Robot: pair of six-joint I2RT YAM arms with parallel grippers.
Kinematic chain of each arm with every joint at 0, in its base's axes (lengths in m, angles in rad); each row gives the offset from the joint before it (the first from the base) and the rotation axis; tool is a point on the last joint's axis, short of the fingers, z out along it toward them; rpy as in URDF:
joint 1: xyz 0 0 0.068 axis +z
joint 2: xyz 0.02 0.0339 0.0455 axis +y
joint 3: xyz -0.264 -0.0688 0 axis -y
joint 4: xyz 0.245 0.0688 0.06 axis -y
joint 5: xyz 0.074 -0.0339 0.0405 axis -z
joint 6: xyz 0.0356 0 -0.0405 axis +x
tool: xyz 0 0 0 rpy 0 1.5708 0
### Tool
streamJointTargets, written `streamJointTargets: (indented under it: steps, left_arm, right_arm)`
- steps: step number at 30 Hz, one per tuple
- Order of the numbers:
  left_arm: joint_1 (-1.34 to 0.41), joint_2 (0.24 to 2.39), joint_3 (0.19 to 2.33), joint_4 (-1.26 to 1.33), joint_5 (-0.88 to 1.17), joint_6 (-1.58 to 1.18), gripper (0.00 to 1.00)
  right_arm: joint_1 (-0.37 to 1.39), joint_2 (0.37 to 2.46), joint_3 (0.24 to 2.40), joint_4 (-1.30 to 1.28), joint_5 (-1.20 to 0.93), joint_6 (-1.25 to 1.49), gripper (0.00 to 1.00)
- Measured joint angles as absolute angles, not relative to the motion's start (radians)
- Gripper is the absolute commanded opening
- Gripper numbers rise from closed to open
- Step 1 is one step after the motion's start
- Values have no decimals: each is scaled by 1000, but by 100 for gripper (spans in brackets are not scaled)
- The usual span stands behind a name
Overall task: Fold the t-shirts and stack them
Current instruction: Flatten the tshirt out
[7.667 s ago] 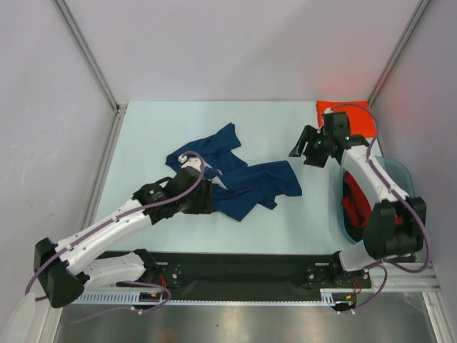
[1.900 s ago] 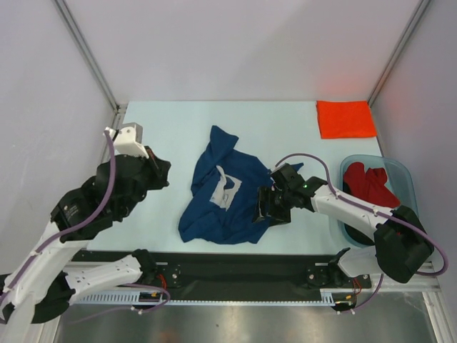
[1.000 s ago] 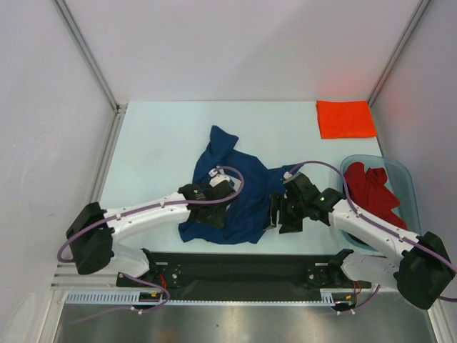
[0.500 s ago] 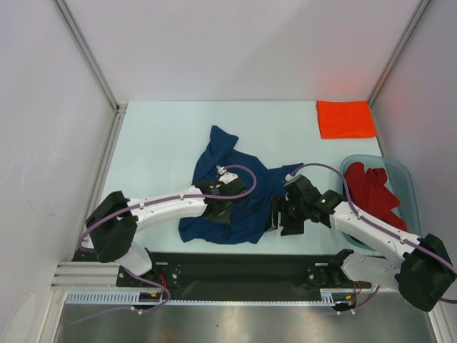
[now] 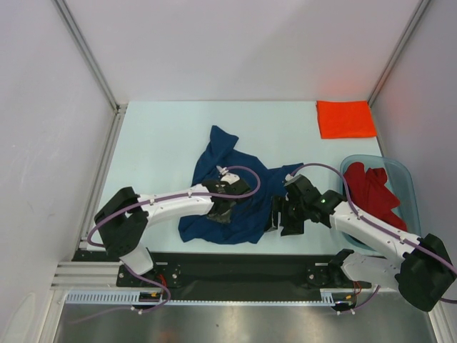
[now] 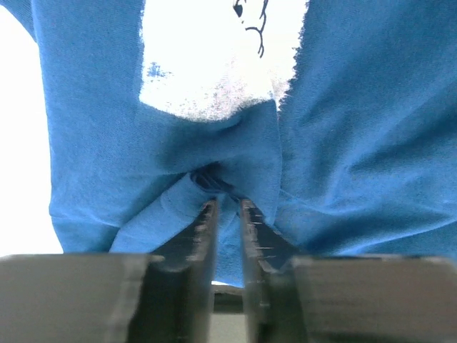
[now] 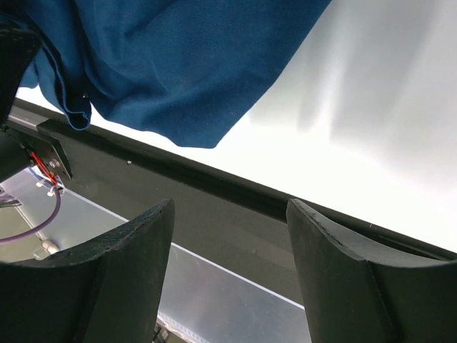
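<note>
Near the middle of the bench (image 5: 157,136), the navy blue t-shirt (image 5: 250,204) lies crumpled, with its white print (image 6: 207,64) showing. The left jaws are almost shut and pinch a small fold of it. The right jaws are wide open and hold nothing, just beside the shirt's near right edge. An orange t-shirt (image 5: 345,118) lies folded in the far right corner. A red t-shirt (image 5: 371,189) sits in the clear tub (image 5: 408,180).

One high fixed view, two close wrist views.
The top camera looks down on the whole table (image 5: 157,136) from above its near edge; both wrist cameras sit close to the blue shirt (image 6: 371,143), which all three views share.
</note>
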State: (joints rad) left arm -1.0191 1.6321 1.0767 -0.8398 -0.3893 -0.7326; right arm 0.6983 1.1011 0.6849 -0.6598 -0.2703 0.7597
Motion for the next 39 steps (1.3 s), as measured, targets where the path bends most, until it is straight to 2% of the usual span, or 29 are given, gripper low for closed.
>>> streamJointTargets:
  steps: [4, 5, 13, 22, 26, 33, 39]
  left_arm:
    - [-1019, 1638, 1081, -846, -400, -723, 1]
    - [-1019, 1639, 1084, -848, -402, -723, 0]
    - [-1019, 1573, 1108, -901, -461, -721, 0]
    - [-1015, 1147, 1108, -976, -514, -714, 0]
    - [-986, 1053, 1061, -949, -492, -696, 0]
    - [-958, 1164, 899, -822, -365, -626, 0]
    - [-953, 1279, 873, -744, -292, -563, 0]
  right_arm:
    - [698, 1101, 685, -659, -270, 760, 70]
    - [698, 1101, 685, -659, -270, 760, 70]
    - [698, 1124, 685, -651, -278, 760, 72]
    - [699, 1272, 669, -544, -331, 774, 69]
    - [710, 1339, 670, -497, -343, 783, 69]
    - [730, 1364, 693, -475, -346, 786, 69]
    - [731, 1350, 691, -477, -342, 792, 70]
